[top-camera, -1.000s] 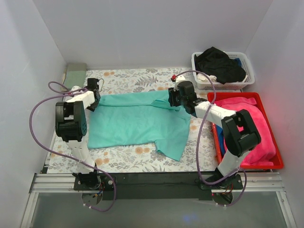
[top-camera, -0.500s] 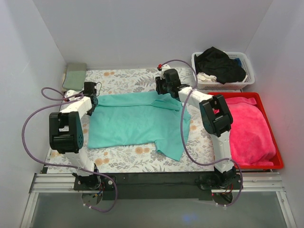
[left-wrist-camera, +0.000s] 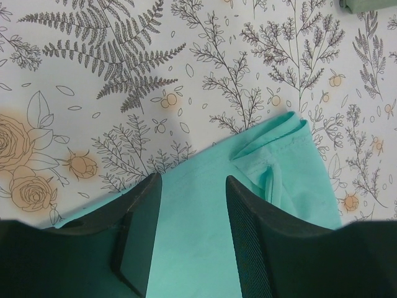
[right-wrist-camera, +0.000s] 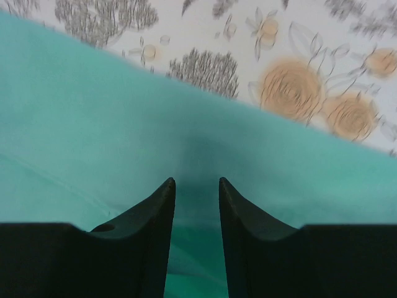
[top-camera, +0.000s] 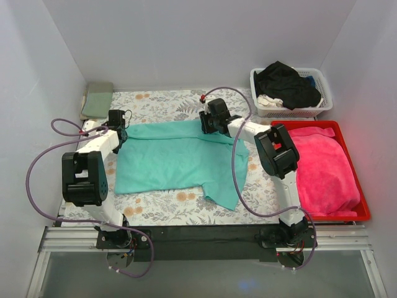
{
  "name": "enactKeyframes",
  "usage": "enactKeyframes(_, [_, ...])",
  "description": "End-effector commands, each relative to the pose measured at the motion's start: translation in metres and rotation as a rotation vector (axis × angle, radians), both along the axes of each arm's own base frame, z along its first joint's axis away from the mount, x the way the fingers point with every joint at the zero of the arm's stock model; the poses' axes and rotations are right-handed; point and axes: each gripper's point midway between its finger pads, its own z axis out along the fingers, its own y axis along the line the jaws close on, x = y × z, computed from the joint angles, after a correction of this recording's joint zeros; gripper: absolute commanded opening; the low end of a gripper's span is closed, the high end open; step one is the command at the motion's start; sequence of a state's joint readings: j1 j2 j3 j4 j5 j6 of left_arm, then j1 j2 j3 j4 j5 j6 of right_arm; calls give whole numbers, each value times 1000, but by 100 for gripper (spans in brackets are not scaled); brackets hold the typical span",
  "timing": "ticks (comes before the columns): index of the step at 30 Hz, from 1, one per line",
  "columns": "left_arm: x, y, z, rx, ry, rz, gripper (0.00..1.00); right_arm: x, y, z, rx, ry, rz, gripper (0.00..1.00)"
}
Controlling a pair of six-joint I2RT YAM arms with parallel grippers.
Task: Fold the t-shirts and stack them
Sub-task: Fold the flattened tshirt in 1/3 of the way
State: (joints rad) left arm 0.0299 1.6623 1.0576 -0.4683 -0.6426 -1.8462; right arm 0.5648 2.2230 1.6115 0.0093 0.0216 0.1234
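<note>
One teal tee point(top-camera: 173, 155) lies spread across the middle of the cover point(top-camera: 167, 102), its far edge running between the two grippers and one sleeve point(top-camera: 224, 189) splayed toward the near right. The left gripper point(left-wrist-camera: 191, 180) sits low over the tee's far-left corner, fingers partly open with cloth showing in the gap. The right gripper point(right-wrist-camera: 196, 181) sits over the far edge farther right, fingers apart by a narrower gap, nothing visibly caught. The step looks like taking that far edge to fold it nearward, early in the task. Done well, both grippers would close together on the tee alone, not the cover beneath, then lift level with the edge taut. The left corner is rumpled at its hem point(left-wrist-camera: 273, 155) and may carry a crease. Farther out, a green tee point(top-camera: 99, 99) lies folded at the far left, a black tee point(top-camera: 285, 84) is heaped in a basket point(top-camera: 322, 93), and pink cloth point(top-camera: 322, 174) fills a red tray point(top-camera: 366, 214). White walls point(top-camera: 186, 43) close in the table.
</note>
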Motion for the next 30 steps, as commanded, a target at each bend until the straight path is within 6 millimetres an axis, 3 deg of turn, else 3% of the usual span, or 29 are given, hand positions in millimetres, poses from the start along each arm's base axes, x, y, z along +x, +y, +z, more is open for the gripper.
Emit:
enactKeyframes(1, [14, 4, 14, 15, -34, -1, 44, -33, 6, 20, -8, -10, 44, 40])
enactKeyframes(3, [17, 4, 13, 14, -29, -6, 44, -54, -1, 7, -31, 30, 40, 38])
enactKeyframes(4, [18, 4, 12, 18, -26, -7, 44, -60, -2, 17, -23, 19, 41, 37])
enactKeyframes(8, [30, 3, 19, 22, -34, -30, 44, -105, -18, 18, -41, 67, 23, 36])
enactKeyframes(14, [49, -6, 9, -10, -17, -106, 44, -132, -38, 35, -37, 50, -1, 36])
enactKeyframes(20, [81, -27, 3, -70, -50, -246, 43, -118, -56, 34, -119, 10, -74, 36])
enactKeyframes(24, [102, -34, 5, -68, -95, -316, 42, -84, -61, 46, -128, -28, -144, 37])
enactKeyframes(30, [114, -36, 4, -49, -109, -362, 42, -49, -70, 26, -124, 21, -207, 38])
